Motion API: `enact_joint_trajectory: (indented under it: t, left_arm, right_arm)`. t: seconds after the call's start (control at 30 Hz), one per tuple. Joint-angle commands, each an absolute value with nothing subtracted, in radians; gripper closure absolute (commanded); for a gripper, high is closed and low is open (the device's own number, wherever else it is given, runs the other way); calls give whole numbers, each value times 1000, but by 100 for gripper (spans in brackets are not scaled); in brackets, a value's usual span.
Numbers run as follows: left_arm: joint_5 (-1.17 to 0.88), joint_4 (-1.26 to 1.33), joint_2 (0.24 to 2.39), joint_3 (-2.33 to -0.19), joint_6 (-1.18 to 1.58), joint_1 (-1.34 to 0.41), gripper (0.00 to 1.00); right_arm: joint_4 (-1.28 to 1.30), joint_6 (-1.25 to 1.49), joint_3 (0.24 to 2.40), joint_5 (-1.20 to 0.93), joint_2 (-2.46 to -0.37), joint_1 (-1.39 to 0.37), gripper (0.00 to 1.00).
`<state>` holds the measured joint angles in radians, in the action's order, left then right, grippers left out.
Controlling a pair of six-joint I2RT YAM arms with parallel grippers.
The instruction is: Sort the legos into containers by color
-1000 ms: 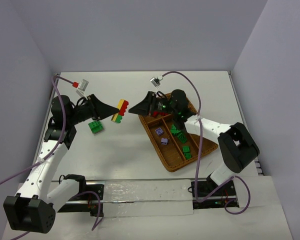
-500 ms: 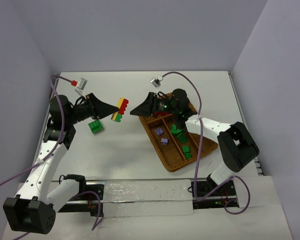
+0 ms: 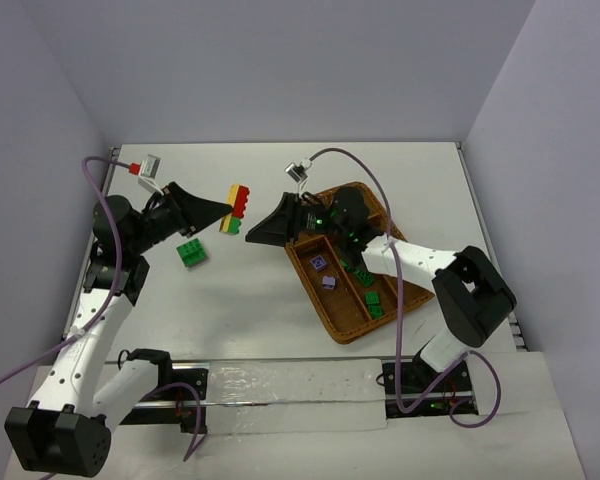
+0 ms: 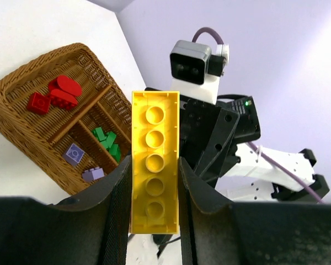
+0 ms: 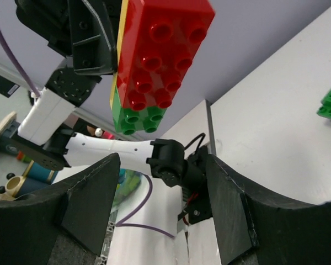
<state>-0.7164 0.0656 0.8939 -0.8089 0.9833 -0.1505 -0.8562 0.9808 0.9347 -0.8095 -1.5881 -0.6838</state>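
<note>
Splitting the clump (image 3: pixel 238 206) clamped in my left pincer (image 3: pixel 225 211), I'd next close my spread right pincer (image 3: pixel 248 236) on it.

A long yellow studded plastic brick (image 4: pixel 155 127) stands mid-frame, apparently pinched between the left gripper's (image 4: pixel 154 171) black fingers (image 4: pixel 113 210); a brown woven wicker tray (image 4: pixel 22 118) lies upper left.

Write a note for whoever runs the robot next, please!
Left gripper clamps the yellow-red-green brick clump in the air.
Right gripper open, empty, facing it.
Done: wicker tray holds red bricks in its crosswise section, purple bricks and green bricks in separate slots.
Left: split and sort the clump; bin the loose green brick on the table.
</note>
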Motion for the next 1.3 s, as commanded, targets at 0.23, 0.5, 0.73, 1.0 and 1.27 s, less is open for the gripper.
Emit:
enact_joint_trajectory:
  t: [0.23, 0.5, 0.73, 1.0, 1.27]
  left_arm:
    - [-638, 145, 867, -787, 1065, -144, 100]
    - [-635, 127, 865, -793, 1050, -144, 100]
    - [-636, 128, 865, -792, 1052, -144, 100]
    - [-634, 118, 863, -796, 1041, -144, 100]
    - [-630, 110, 864, -795, 1027, -144, 100]
  right_arm:
    - [-964, 1031, 1046, -793, -1654, -724, 28]
    - [-1009, 1084, 1103, -808, -1701, -731, 28]
    - [-1122, 1174, 1111, -831, -1746, -733, 35]
    - [-1221, 1239, 1109, -845, -1778, -735, 41]
    - [-1242, 1249, 1111, -851, -1774, -735, 51]
